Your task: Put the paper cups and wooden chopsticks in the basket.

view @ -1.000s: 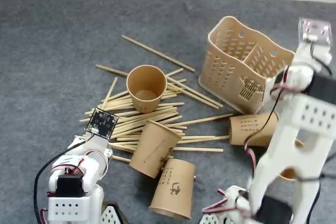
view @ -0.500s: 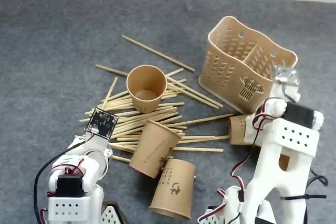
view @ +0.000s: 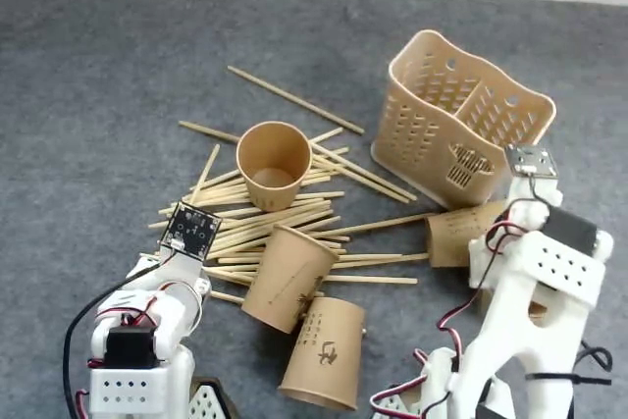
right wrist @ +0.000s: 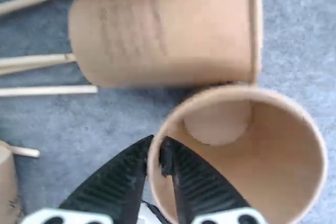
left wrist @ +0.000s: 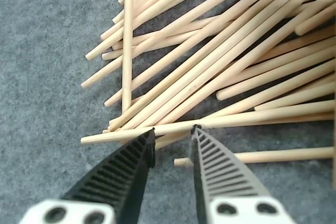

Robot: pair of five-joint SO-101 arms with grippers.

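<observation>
Pinching cup (right wrist: 252, 145) by rim, right gripper (right wrist: 160, 153): one finger inside mouth, one outside, wall clamped between. Cup mouth faces wrist, base points away. Second cup (right wrist: 163, 30) lies on side just beyond tips, long axis crosswise. Basket (view: 461, 115) farther ahead, past second cup; right arm nearer it. Left gripper (left wrist: 172, 137) slightly parted, empty, tips at crosswise chopstick (left wrist: 220, 120), pile (left wrist: 210, 72) ahead.

Bright, diffuse light from above fills the grey counter (view: 98, 76). The chopsticks (left wrist: 210, 72) throw thin, dark shadows just beneath themselves. A soft shadow sits under the lying cup (right wrist: 163, 35); the paper cup (right wrist: 252, 145) is evenly lit inside.
</observation>
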